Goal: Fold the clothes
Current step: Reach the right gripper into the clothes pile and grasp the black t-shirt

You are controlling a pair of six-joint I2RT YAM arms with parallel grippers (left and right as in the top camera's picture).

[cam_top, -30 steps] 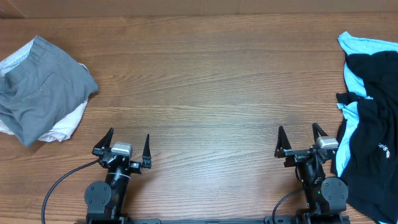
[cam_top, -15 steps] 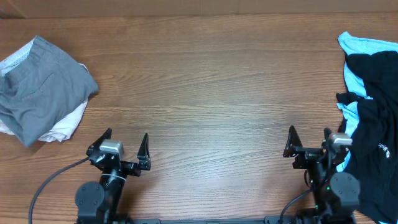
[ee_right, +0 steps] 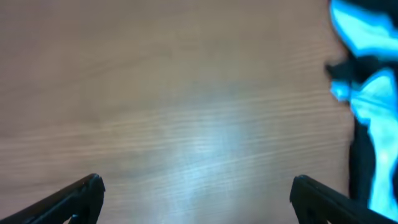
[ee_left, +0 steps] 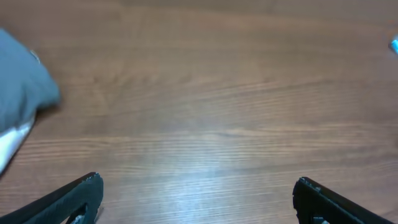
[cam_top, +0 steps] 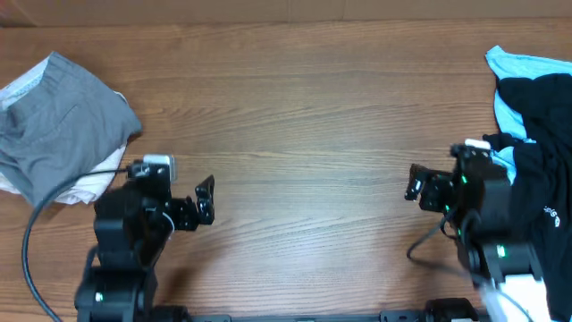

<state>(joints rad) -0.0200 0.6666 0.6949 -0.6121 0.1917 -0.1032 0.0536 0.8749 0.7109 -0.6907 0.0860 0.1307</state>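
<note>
Seemingly at the reaching step, the left gripper (ee_left: 198, 180) and right gripper (ee_right: 196, 180) are hanging wide open and empty, next needing to grab the black tee (cam_top: 536, 152) heaped at the table's (cam_top: 295, 107) right edge.

Matte black jointed left arm (cam_top: 121, 237), pale grey camera block (cam_top: 154, 165) on wrist, thin black cable (cam_top: 27, 241). Black right arm (cam_top: 487, 215), small green lights (cam_top: 463, 182), second black cable (cam_top: 420, 246). Left gripper (ee_left: 198, 182), right gripper (ee_right: 196, 180): black tapered fingers (ee_left: 74, 196).
</note>
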